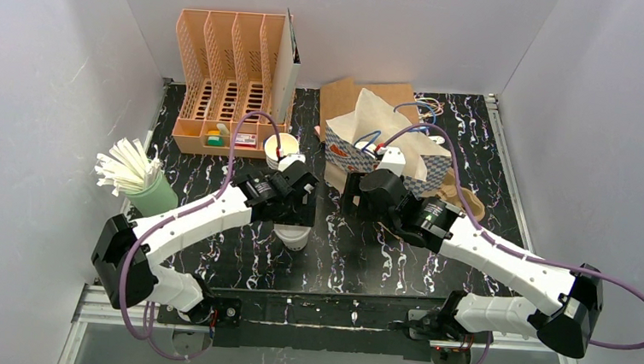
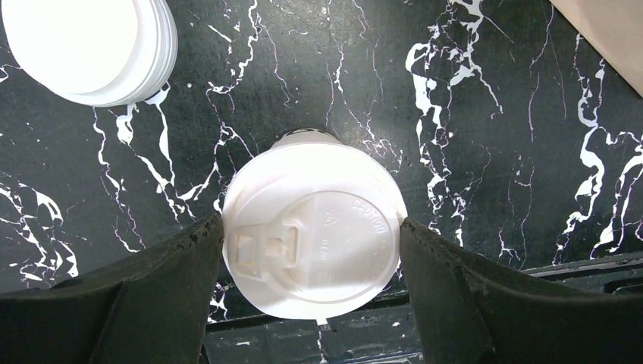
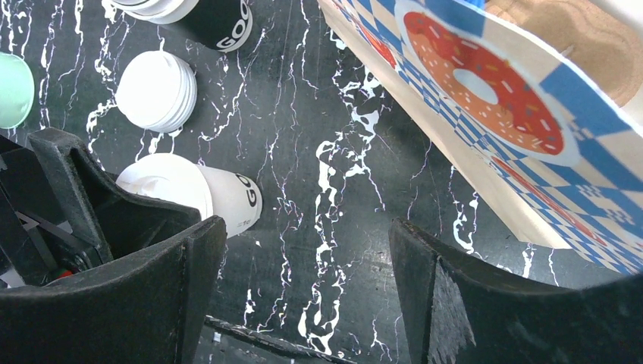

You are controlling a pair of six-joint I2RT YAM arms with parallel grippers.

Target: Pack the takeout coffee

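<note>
A white paper cup (image 1: 293, 236) with a white plastic lid (image 2: 315, 235) stands on the black marbled table (image 2: 485, 136), in front of the left arm. My left gripper (image 2: 311, 227) comes down over it, its two dark fingers (image 2: 189, 258) pressed against opposite sides of the lid rim. The same cup shows at the left of the right wrist view (image 3: 220, 197). My right gripper (image 3: 303, 235) hangs open over bare table beside the donut-print paper bag (image 3: 485, 98), nothing between its fingers. Part of a brown pulp tray (image 1: 463, 200) shows behind the right arm.
A stack of white lids (image 2: 83, 45) lies just beyond the cup. A black-sleeved cup (image 3: 220, 19) stands further back (image 1: 276, 150). A green cup of white straws (image 1: 151, 194) is at the left. An orange file rack (image 1: 223, 81) fills the back left.
</note>
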